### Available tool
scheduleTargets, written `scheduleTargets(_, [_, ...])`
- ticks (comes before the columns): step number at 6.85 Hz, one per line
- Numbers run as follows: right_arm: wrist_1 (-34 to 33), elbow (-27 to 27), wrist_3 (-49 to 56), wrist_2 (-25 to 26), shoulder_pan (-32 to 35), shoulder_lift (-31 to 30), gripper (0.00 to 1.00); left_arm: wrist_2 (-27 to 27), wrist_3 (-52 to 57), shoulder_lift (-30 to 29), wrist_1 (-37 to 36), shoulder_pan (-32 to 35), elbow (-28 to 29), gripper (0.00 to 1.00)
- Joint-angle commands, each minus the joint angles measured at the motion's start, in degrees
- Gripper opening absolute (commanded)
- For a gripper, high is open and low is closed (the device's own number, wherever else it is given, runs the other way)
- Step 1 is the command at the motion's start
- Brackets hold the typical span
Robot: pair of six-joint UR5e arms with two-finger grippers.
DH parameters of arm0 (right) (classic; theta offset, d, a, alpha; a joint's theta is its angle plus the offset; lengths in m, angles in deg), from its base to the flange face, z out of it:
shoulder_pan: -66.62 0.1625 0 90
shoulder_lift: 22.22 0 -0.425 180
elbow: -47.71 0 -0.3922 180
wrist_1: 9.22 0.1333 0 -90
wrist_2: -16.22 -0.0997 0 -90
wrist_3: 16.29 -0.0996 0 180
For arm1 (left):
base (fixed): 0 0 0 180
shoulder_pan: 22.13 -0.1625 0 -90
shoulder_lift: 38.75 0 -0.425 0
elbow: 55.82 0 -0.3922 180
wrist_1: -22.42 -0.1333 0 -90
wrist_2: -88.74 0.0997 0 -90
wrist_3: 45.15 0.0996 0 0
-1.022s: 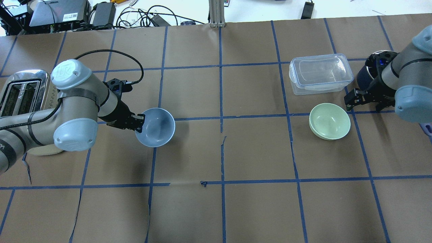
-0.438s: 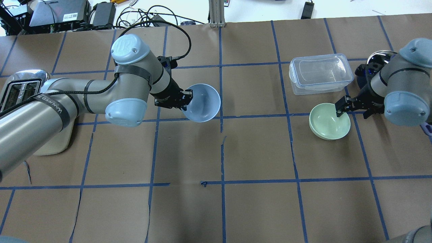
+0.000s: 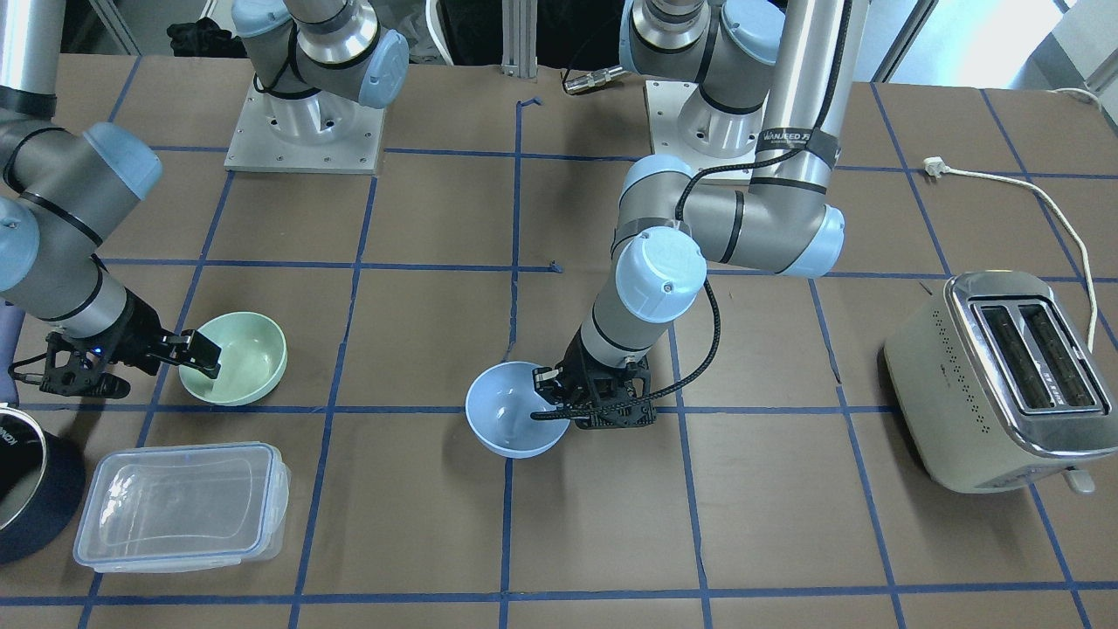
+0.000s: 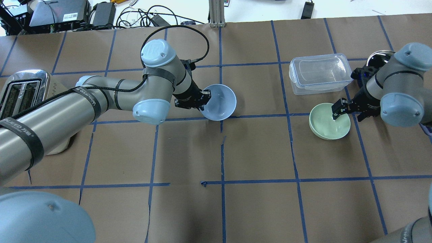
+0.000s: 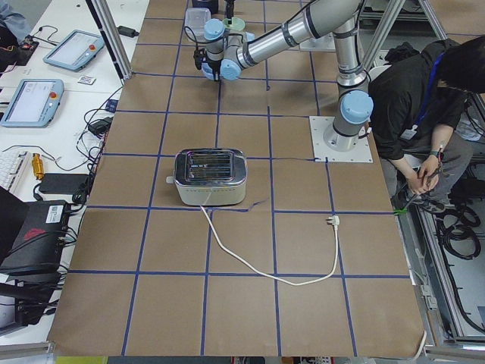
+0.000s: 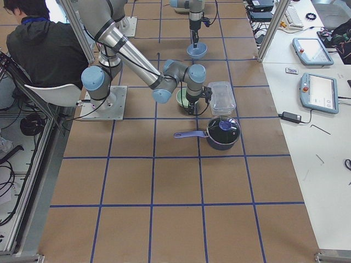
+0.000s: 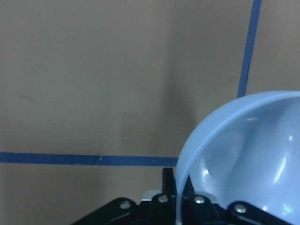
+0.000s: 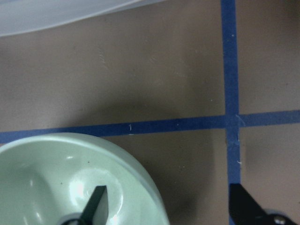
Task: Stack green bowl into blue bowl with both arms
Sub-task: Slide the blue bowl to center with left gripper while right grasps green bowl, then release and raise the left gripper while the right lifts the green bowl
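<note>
The blue bowl [image 4: 221, 101] sits near the table's middle, tilted, and I cannot tell whether it touches the table. My left gripper [image 4: 205, 98] is shut on its left rim; the left wrist view shows the jaws pinching the rim [image 7: 185, 173]. The green bowl [image 4: 328, 123] rests on the table at the right. My right gripper [image 4: 347, 113] is open and straddles its right rim. One finger [image 8: 96, 204] is inside the bowl and the other is outside. In the front view, the blue bowl [image 3: 507, 424] is at centre and the green bowl [image 3: 240, 362] at left.
A clear lidded container [image 4: 320, 73] stands just beyond the green bowl. A dark pot [image 3: 26, 489] stands behind my right wrist. A toaster [image 4: 23, 98] stands at the far left, its cord [image 3: 1031, 188] trailing. Brown paper with blue tape lines covers the table.
My left arm has carried the blue bowl rightward and farther away, toward the table's middle. My right gripper has come down over the green bowl's rim, one finger now inside it.
</note>
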Motion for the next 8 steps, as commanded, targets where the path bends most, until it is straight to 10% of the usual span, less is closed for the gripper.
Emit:
scheduleTargets(1, [0.71,0.0,-0.27,-0.01,0.12,0.19,0.15,-0.2,-3.24,-2.06,-2.92,1.1,0.12,0.0])
scheduleTargets(2, [0.97,0.0,-0.18,0.08,0.29,0.1,0.0,-0.11,-6.05,-2.15,-2.75,1.2,0.21,0.77])
scheduleTargets(3, [1.93,0.0,-0.01,0.08,0.29,-0.25,0.0,-0.2,-8.17,-1.55,-2.92,1.28,0.47,0.96])
scheduleTargets(8, [6.49,2.62,0.08,-3.43,0.38,-4.54,0.0,14.45,15.83,16.17,22.33,-4.66,3.46,1.0])
